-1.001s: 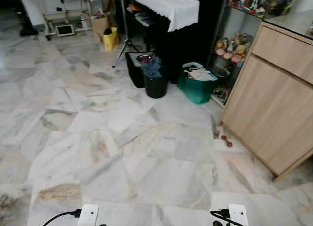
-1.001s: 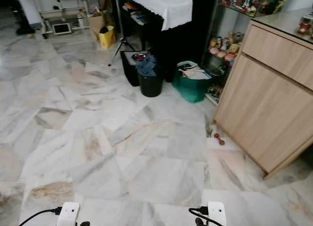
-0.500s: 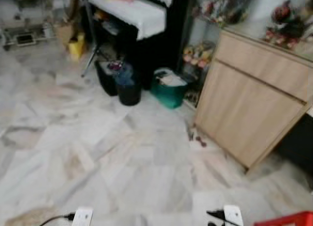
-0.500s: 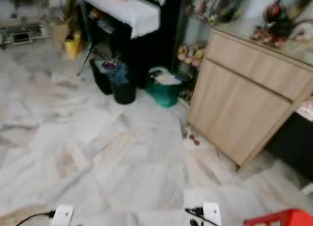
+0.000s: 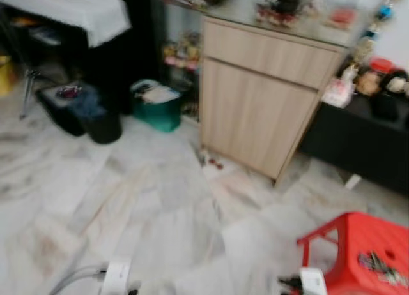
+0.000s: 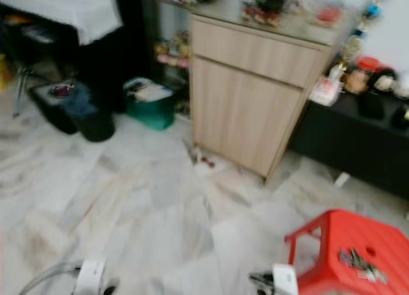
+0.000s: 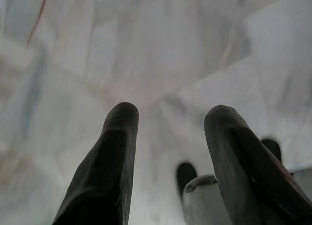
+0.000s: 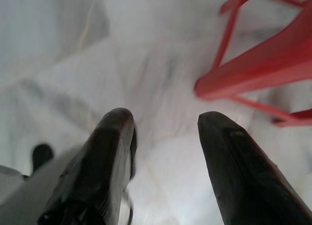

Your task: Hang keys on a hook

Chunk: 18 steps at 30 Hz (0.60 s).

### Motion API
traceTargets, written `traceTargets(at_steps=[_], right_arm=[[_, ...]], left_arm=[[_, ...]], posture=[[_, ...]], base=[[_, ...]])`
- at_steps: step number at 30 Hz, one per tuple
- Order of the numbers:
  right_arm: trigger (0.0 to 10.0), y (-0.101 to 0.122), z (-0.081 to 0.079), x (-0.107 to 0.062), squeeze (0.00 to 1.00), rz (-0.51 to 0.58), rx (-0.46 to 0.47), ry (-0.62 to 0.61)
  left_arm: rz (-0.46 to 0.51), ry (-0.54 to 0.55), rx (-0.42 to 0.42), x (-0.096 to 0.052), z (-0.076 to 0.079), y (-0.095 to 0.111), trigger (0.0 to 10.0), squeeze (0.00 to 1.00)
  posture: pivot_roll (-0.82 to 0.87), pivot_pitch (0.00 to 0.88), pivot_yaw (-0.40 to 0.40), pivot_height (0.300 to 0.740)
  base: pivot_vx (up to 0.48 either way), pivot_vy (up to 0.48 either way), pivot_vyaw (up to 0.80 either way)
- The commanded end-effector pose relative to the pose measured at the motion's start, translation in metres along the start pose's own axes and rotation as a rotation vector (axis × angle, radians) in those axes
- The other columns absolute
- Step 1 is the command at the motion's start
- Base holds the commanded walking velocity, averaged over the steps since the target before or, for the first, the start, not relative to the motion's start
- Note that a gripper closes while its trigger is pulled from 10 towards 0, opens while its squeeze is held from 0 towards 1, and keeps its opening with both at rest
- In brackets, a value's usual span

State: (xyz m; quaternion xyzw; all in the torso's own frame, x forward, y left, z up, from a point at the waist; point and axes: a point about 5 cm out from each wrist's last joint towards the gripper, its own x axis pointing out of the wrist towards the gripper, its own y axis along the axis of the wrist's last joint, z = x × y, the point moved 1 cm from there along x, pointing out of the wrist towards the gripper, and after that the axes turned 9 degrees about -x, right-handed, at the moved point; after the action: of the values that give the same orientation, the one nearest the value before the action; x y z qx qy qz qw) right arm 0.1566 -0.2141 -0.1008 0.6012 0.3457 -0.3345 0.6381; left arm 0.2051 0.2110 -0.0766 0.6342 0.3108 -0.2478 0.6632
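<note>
The head views are blurred. A bunch of keys (image 6: 359, 264) is lying on the top of a red plastic stool (image 6: 345, 234), which is standing on the marble floor (image 5: 160, 205) at the robot's front right. Beyond the stool, a light wooden cabinet (image 5: 262, 97) is standing against the wall, with a low black shelf (image 5: 358, 142) to its right carrying small figures. To the left of the cabinet, a green basket (image 5: 156, 106) and a black bin (image 5: 96, 116) are sitting on the floor near a dark stand covered with a white cloth (image 5: 77, 11).

The left gripper (image 7: 168, 113) is hanging low over the floor; its fingers (image 7: 114, 157) are standing apart and are gripping nothing. The right gripper (image 8: 163, 120) is also pointing at the floor, just beside the stool's red legs; its fingers (image 8: 229, 161) are likewise spread and are carrying nothing.
</note>
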Motion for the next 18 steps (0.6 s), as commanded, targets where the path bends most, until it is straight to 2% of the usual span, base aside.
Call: traceTargets(at_steps=[1, 4, 8, 14, 18], right_arm=[[10.0, -0.001, -0.005, 0.001, 0.00, -0.003, 0.007, 0.005], [10.0, -0.002, -0.007, 0.001, 0.00, -0.002, 0.013, 0.003], [10.0, -0.001, -0.017, 0.002, 0.00, 0.003, 0.024, 0.012], [10.0, 0.000, -0.017, 0.003, 0.00, 0.006, 0.031, 0.010], [10.0, 0.000, -0.009, 0.001, 0.00, 0.018, 0.051, -0.002]], left_arm=[[-0.069, 0.020, 0.012, -0.006, -0.009, -0.019, 10.0, 0.00], [-0.070, 0.021, 0.010, -0.006, -0.009, -0.020, 10.0, 0.00], [-0.075, 0.017, 0.011, -0.006, -0.009, -0.020, 10.0, 0.00], [-0.080, 0.017, 0.005, -0.005, -0.008, -0.020, 10.0, 0.00], [-0.085, 0.015, 0.010, -0.006, -0.008, -0.021, 10.0, 0.00]], posture=[[0.04, 0.000, -0.022, 0.740], [0.04, 0.000, -0.023, 0.740], [0.04, 0.000, -0.018, 0.740], [0.03, 0.000, -0.013, 0.740], [0.03, 0.000, -0.005, 0.740]], base=[[0.000, 0.000, -0.76], [0.000, 0.000, -0.76], [0.000, 0.000, -0.76], [0.000, 0.000, -0.76], [0.000, 0.000, -0.76]])
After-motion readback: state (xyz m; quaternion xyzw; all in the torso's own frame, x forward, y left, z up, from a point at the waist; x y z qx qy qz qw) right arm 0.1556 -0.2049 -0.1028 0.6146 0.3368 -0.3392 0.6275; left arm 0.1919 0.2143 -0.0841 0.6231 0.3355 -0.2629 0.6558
